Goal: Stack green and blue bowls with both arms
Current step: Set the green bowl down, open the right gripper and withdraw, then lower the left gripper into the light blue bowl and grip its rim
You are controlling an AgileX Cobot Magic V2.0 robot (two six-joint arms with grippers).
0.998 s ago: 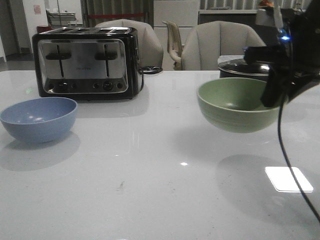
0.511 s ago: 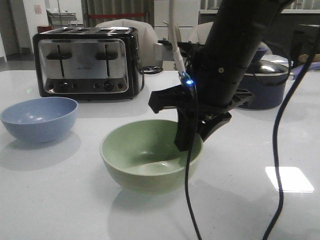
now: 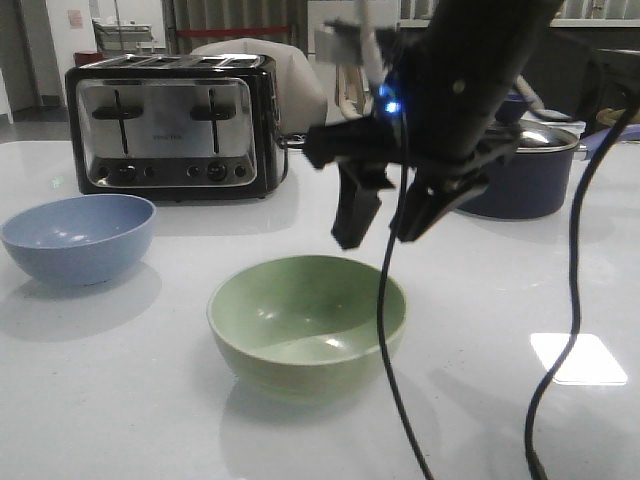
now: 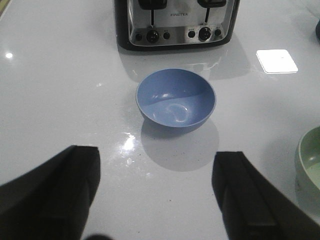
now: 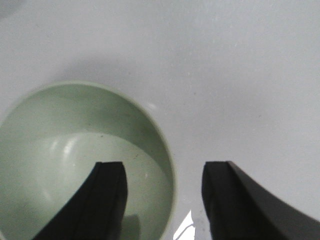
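The white table [image 3: 120,400] carries one four-slot toaster [image 3: 172,122], one dark saucepan [image 3: 525,170] and two bowls. The right gripper [image 3: 385,215], half a second ago clamped on the green bowl's rim, has let go and risen; its fingers now hang spread and empty above the green bowl [image 3: 307,325], which rests mid-table, slightly nearer than before. The blue bowl [image 3: 78,237] sits unmoved at the left, before the toaster. The left gripper [image 4: 157,200] hovers wide open, holding nothing, near the blue bowl. The toaster's small lettering is clear enough to read in the left wrist view.
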